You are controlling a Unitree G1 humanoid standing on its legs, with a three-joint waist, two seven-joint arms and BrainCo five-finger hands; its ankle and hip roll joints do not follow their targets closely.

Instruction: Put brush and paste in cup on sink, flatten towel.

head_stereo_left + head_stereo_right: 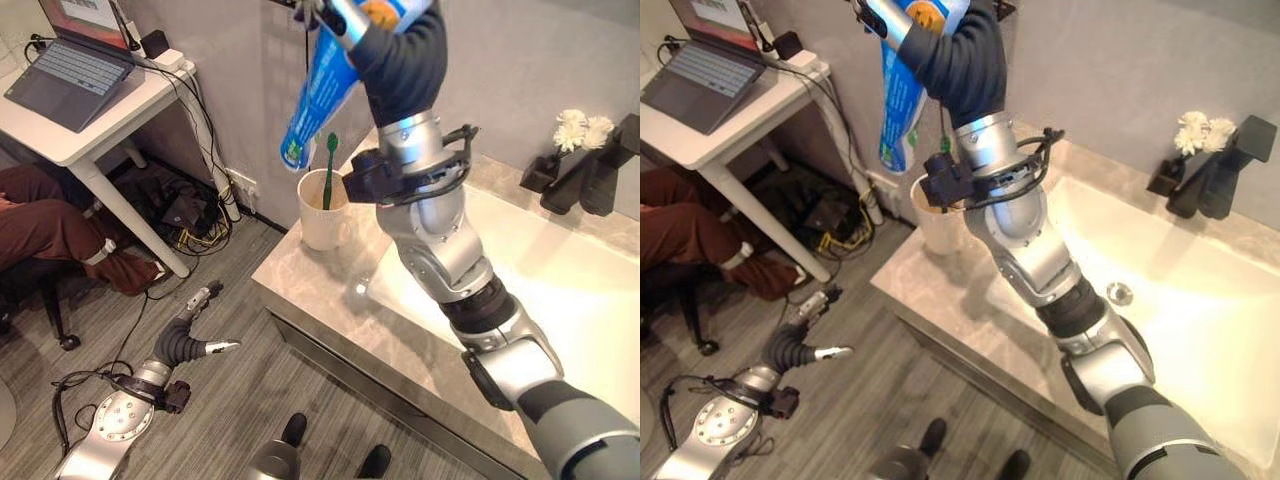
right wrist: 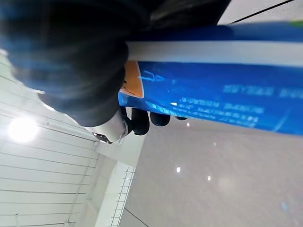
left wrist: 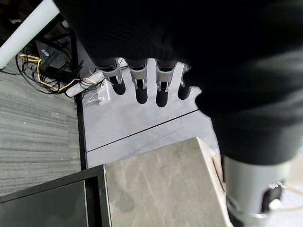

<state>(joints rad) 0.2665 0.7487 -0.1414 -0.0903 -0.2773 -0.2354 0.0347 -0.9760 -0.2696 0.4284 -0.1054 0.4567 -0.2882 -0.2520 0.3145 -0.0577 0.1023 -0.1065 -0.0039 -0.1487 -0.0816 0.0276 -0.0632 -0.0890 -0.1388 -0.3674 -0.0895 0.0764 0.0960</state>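
Note:
A white cup (image 1: 322, 215) stands on the stone counter (image 1: 310, 290) at the sink's left corner, with a green toothbrush (image 1: 329, 170) upright inside it. My right hand (image 1: 345, 15) is raised high above the cup, shut on the top end of a blue toothpaste tube (image 1: 320, 90). The tube hangs down tilted, its lower end a little above and left of the cup's rim. In the right wrist view, dark fingertips (image 2: 141, 120) curl round the blue tube (image 2: 213, 90). My left hand (image 1: 195, 335) hangs low over the floor left of the counter, fingers (image 3: 137, 80) straight, holding nothing.
The white sink basin (image 1: 570, 290) lies right of the cup, with a black faucet (image 1: 590, 170) and white flowers (image 1: 582, 128) behind it. A white desk (image 1: 110, 110) with a laptop (image 1: 70, 75) stands at the left, cables underneath and a seated person's legs (image 1: 45, 225) beside it.

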